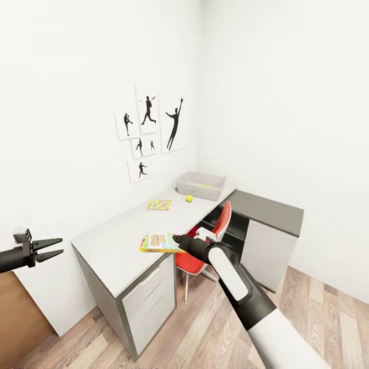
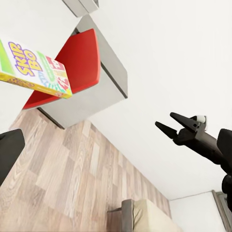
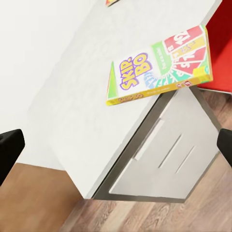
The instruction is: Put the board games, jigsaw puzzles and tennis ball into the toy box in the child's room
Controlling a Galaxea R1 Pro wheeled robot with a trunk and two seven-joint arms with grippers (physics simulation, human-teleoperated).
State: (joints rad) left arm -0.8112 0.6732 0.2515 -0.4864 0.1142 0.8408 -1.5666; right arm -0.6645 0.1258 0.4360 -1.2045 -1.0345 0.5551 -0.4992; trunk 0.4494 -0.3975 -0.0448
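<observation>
- Right gripper [image 1: 176, 239] hangs with its fingers spread wide, just beside the green-red-white "Skip-Bo" game box [image 1: 159, 243].
- That box lies at the front edge of the long pale grey-white table [image 1: 110, 241].
- Left gripper [image 1: 58, 246] is open and empty, well apart.
- Small yellow-green tennis ball [image 1: 189, 198] lies near the light grey toy box [image 1: 201, 185].

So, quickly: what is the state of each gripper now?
Left gripper: open, holding nothing.
Right gripper: open, empty, by the Skip-Bo box.
</observation>
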